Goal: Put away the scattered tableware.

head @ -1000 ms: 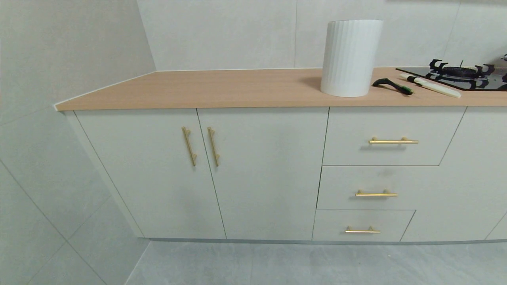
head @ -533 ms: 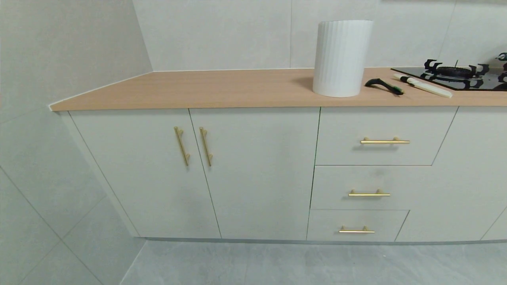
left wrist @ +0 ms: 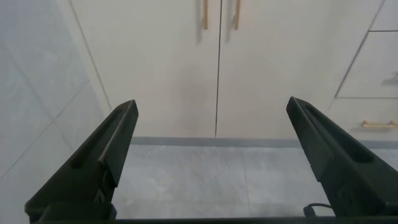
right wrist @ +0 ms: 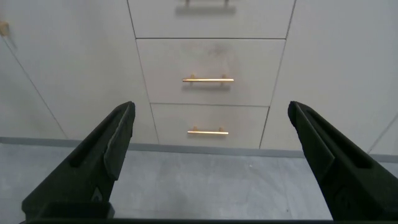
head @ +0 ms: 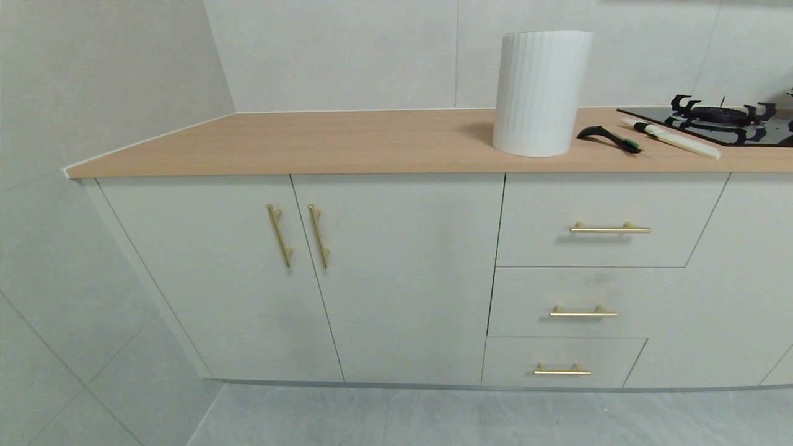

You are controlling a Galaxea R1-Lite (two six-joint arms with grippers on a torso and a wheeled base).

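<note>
On the wooden counter [head: 310,139] stands a tall white ribbed holder [head: 539,93]. To its right lie a black-and-green peeler [head: 610,137] and a white-bladed knife [head: 672,137] with a dark handle. My left gripper [left wrist: 211,124] hangs low and open, facing the double cupboard doors [left wrist: 217,68] above the floor, nothing between its fingers. My right gripper [right wrist: 211,124] is also open and empty, facing the lower drawers [right wrist: 208,79].
A gas hob [head: 722,121] sits at the counter's far right. Below are two cupboard doors with gold handles [head: 297,235] and three drawers [head: 610,229]. A tiled wall [head: 74,186] closes in the left side. Grey floor [head: 433,415] lies before the cabinets.
The whole head view has shifted: the counter and cabinets now sit slightly lower and look a little larger, so the camera has moved. Nothing on the counter has moved.
</note>
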